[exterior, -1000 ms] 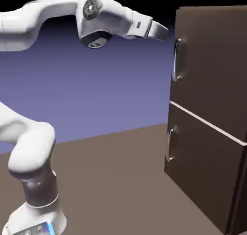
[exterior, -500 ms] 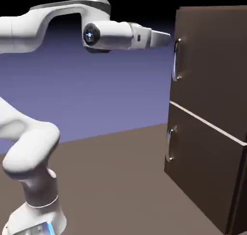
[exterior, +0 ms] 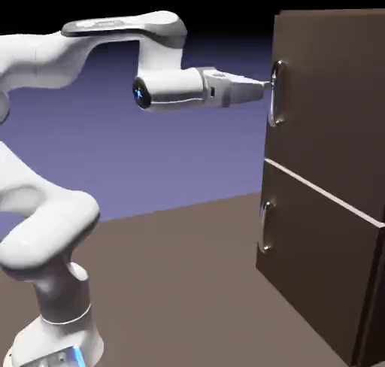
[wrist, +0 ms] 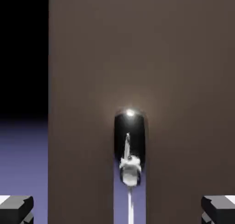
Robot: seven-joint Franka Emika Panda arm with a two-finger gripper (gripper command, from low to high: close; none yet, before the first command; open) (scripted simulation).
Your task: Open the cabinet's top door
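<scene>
Gripper [exterior: 265, 89] is level, pointing at the cabinet [exterior: 331, 177], w/ jaws apart as wide as they go and nothing between them. In the hand view the two grey fingertips [wrist: 16, 208] sit far apart at the bottom corners, w/ the handle [wrist: 130, 147] of the top door [wrist: 137, 58] dead ahead, centred in the gap but not yet between the tips.

Exterior view: gripper tip is just beside the top door's vertical silver bar handle [exterior: 275, 93], about level w/ its upper half. Can't tell if it's touching; looks v. close. Top door [exterior: 331, 95] is straight in front of the gripper, shut, flush w/ the cabinet front. Pale seam [exterior: 323, 192] runs below the gripper, and under that is the lower door [exterior: 316, 275] w/ its own silver handle [exterior: 265, 226], well below the gripper, also shut.

Arm [exterior: 90, 50] comes in from behind the gripper, forearm roughly horizontal, wrist in line w/ the fingers. Robot base [exterior: 60, 335] is far back and below the gripper, on the brown table [exterior: 180, 283]. Blue-violet backdrop [exterior: 150, 155] sits behind the arm.

Hand view: dark brown door panel fills most of the frame ahead; handle shows a bright highlight at its top end.
</scene>
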